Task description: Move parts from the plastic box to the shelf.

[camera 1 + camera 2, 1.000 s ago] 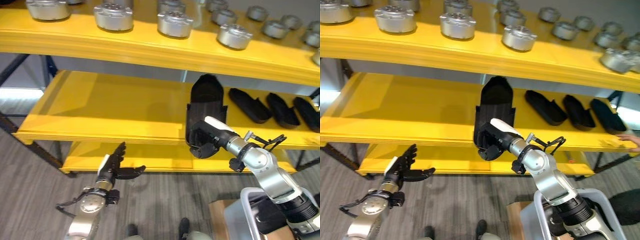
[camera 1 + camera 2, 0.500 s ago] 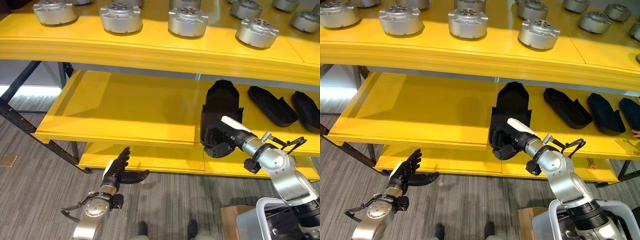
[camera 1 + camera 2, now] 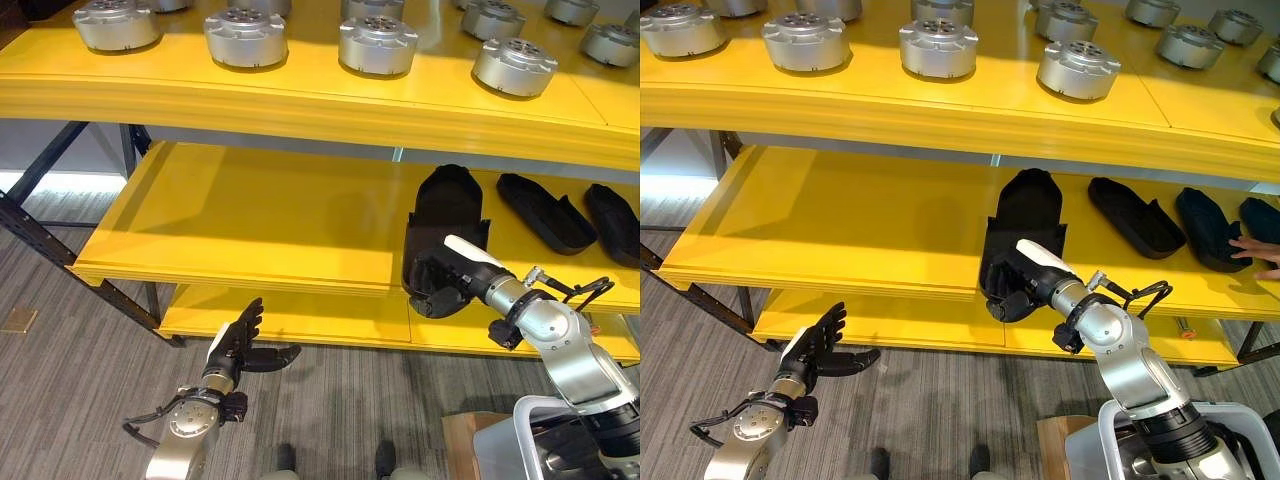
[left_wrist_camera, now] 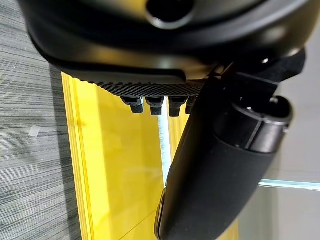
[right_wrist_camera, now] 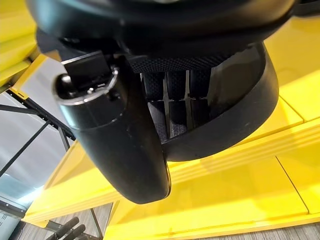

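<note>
Since half a second ago, little is changed: the black moulded part (image 3: 446,222) is still gripped at its near end by the right hand (image 3: 441,283) on the middle shelf (image 3: 250,215); it is judged light and stiff. The left hand (image 3: 238,345) is relaxed, empty.

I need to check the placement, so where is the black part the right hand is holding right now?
In the head views, the black part lies on the middle shelf right of centre, its near end at the front edge gripped by the right hand, with other black parts further right.

black shoe-shaped part (image 3: 446,215) | lying lengthwise on middle shelf (image 3: 250,215) | near end overhanging front edge, held
</note>
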### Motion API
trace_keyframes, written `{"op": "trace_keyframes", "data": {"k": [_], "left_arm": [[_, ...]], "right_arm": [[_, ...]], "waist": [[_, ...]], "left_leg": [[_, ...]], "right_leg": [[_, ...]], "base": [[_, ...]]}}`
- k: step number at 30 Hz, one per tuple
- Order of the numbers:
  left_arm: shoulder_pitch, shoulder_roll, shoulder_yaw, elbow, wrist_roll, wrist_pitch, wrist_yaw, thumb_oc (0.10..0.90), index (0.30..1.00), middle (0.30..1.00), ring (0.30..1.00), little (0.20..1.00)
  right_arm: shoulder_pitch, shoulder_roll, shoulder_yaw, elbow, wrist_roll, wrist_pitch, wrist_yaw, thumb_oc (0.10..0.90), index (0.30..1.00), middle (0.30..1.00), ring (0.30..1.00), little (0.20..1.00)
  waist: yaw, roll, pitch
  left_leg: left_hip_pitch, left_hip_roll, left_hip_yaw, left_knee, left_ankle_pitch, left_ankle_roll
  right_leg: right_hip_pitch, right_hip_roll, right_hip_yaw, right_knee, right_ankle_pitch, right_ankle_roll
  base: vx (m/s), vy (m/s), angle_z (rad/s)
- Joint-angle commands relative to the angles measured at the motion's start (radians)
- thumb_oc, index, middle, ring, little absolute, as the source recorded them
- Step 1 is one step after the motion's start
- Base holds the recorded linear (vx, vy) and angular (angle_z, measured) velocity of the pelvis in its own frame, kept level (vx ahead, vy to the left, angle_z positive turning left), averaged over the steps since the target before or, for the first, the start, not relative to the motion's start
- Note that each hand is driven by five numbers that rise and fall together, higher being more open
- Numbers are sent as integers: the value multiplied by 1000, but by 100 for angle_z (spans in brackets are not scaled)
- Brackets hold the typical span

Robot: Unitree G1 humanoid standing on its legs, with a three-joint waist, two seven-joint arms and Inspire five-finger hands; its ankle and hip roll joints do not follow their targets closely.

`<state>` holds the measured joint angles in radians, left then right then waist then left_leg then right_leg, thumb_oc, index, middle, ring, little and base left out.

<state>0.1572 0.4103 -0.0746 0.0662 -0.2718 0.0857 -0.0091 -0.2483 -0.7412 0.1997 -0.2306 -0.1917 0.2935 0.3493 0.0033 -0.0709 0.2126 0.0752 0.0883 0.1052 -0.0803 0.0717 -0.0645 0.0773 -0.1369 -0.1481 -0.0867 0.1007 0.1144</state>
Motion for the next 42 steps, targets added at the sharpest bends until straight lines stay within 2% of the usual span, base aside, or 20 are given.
{"op": "trace_keyframes", "data": {"k": [1, 11, 21, 32, 39, 40, 42], "left_arm": [[-43, 52, 15, -113, -34, -70, -13, 900, 1000, 1000, 1000, 1000], [-35, 79, 3, -122, -37, -49, -32, 900, 1000, 1000, 1000, 1000], [-24, 80, 12, -127, -47, -58, -49, 900, 1000, 1000, 1000, 1000], [-23, 71, -4, -129, -40, -54, -46, 900, 1000, 1000, 1000, 1000], [-29, 68, -10, -127, -41, -52, -41, 900, 1000, 1000, 1000, 1000], [-57, 63, 109, -115, -56, -115, -9, 900, 1000, 1000, 1000, 1000], [-59, 63, 110, -113, -58, -117, -14, 900, 1000, 1000, 1000, 1000]], "right_arm": [[-165, -39, -60, -60, -13, -77, -118, 400, 300, 300, 300, 300], [-308, -70, -28, 5, -6, -37, -145, 400, 300, 300, 300, 300], [-289, -56, -28, -27, -8, -25, -119, 400, 300, 300, 300, 300], [-274, -49, -14, -39, 11, -27, -85, 400, 300, 300, 300, 300], [-265, -49, -9, -44, 8, -48, -84, 400, 300, 300, 300, 300], [-127, -39, -37, -65, 39, -144, -49, 400, 300, 300, 300, 300], [-136, -40, -33, -63, 48, -136, -57, 400, 300, 300, 300, 300]], "waist": [[8, -14, -76], [25, -11, -65], [21, 0, -62], [18, 0, -66], [17, -1, -65], [80, 14, -105], [80, 12, -102]], "left_leg": [[102, -6, 38, 0, -129, 23], [92, 1, 38, 5, -126, 17], [87, 8, 40, 12, -121, 11], [93, 8, 42, 7, -120, 10], [91, 6, 42, 6, -120, 10], [7, 69, 14, -7, -39, -41], [14, 67, 20, -7, -43, -40]], "right_leg": [[-5, 26, 48, 11, -20, 18], [-1, 30, 40, 10, -34, 11], [3, 34, 41, 12, -44, 3], [7, 32, 45, 8, -40, 5], [5, 31, 48, 8, -39, 8], [51, -16, -125, -1, -49, 26], [56, -13, -125, -1, -53, 23]], "base": [[54, -48, 0], [43, -54, 0], [4, -4, 0], [0, 0, 0], [0, 0, 0], [15, -8, 7], [26, -8, 13]]}}
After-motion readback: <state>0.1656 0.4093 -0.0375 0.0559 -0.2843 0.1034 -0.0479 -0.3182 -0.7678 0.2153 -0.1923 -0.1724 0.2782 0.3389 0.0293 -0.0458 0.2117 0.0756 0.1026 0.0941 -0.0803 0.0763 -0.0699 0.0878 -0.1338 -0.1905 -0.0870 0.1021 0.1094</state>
